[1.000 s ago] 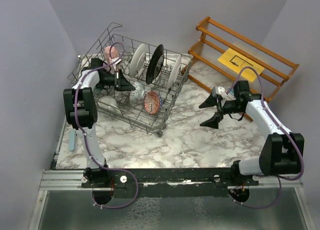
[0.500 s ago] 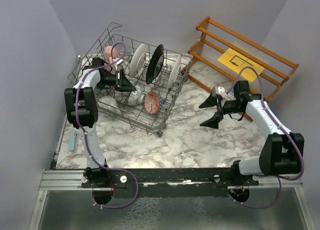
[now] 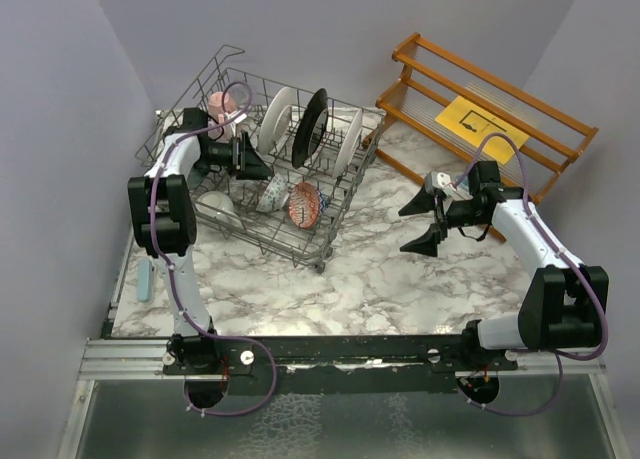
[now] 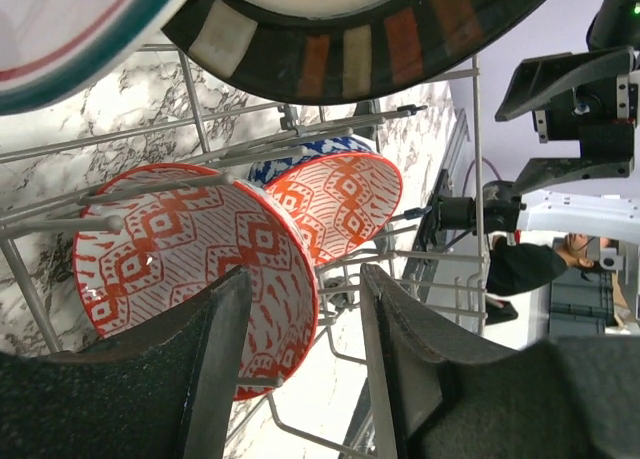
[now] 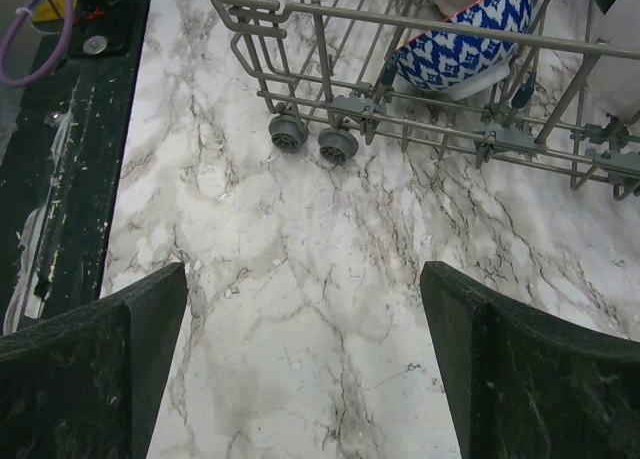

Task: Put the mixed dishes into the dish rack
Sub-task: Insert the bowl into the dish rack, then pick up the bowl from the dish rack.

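Observation:
The dish rack (image 3: 258, 241) stands at the back left, holding white plates (image 3: 275, 119), a black-rimmed plate (image 3: 312, 127), a pink mug (image 3: 222, 106) and patterned bowls. My left gripper (image 3: 255, 164) reaches inside the rack. In the left wrist view its jaws (image 4: 300, 289) stand apart around the rim of a red patterned bowl (image 4: 190, 269) that rests on the tines. A second bowl, red inside (image 4: 340, 194) and blue outside (image 4: 290, 164), leans behind it. My right gripper (image 3: 420, 224) hangs open over bare marble (image 5: 303, 274), holding nothing.
An orange-brown wooden shelf (image 3: 520, 139) with a yellow sheet (image 3: 482, 121) stands at the back right. The rack's small wheels (image 5: 305, 139) and the blue bowl (image 5: 460, 39) lie just ahead of the right gripper. A pale blue object (image 3: 146, 277) lies at the table's left edge.
The left gripper's jaws have opened, letting go of the red bowl, which stays on the tines. The right arm has not moved.

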You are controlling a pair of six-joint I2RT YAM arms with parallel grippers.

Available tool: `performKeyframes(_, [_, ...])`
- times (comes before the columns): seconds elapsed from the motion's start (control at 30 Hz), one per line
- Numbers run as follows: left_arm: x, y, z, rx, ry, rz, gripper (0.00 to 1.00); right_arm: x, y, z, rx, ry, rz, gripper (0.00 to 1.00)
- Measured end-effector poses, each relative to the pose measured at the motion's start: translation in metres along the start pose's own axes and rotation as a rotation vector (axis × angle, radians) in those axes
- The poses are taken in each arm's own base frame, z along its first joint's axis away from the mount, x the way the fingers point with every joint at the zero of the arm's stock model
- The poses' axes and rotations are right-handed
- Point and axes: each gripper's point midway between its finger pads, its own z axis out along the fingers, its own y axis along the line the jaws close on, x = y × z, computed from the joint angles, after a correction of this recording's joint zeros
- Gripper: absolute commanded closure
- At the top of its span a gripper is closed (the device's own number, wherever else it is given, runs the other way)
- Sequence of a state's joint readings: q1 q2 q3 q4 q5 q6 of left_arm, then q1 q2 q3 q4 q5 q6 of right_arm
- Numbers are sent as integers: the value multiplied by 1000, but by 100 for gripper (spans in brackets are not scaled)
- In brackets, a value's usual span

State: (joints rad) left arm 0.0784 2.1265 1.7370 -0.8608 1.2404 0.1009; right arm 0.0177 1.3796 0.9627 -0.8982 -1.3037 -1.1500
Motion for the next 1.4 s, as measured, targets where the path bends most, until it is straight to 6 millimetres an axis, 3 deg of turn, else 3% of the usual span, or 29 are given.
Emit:
performKeyframes(0.17, [-5, -7, -8, -78, -26, 12, 45, -1, 1, 0, 1, 0, -5, 0])
performKeyframes(0.43, [-18, -49, -40, -292, -180, 93, 44, -3, 2, -1, 0, -5, -14, 0])
performKeyframes(0.5, [-21, -57, -50, -357, -246, 108, 37, -3, 3, -1, 0, -5, -12, 0])
performKeyframes(0.63, [-6, -81, -69, -463, -443, 160, 6, -4, 3, -1, -1, -8, -13, 0])
performKeyframes(0.73, [12, -107, -74, -495, -618, 218, 5, -5, 4, -1, -1, -8, -13, 0])
performKeyframes(0.87, [24, -149, -48, -434, -728, 234, 8, -6, 4, -1, 1, -9, -17, 0])
performKeyframes(0.93, [23, -158, -32, -432, -736, 204, 13, -8, 5, -2, 3, -10, -20, 0])
performKeyframes(1.07, [25, -157, -2, -532, -734, 123, 21, -10, 4, -2, 12, -13, -23, 0])
performKeyframes(1.2, [22, -153, 25, -680, -714, 65, 38, -13, 4, -3, 22, -16, -22, 0])
performKeyframes(1.4, [28, -120, 48, -884, -664, 31, 49, -14, 1, -3, 35, -15, -22, 0])
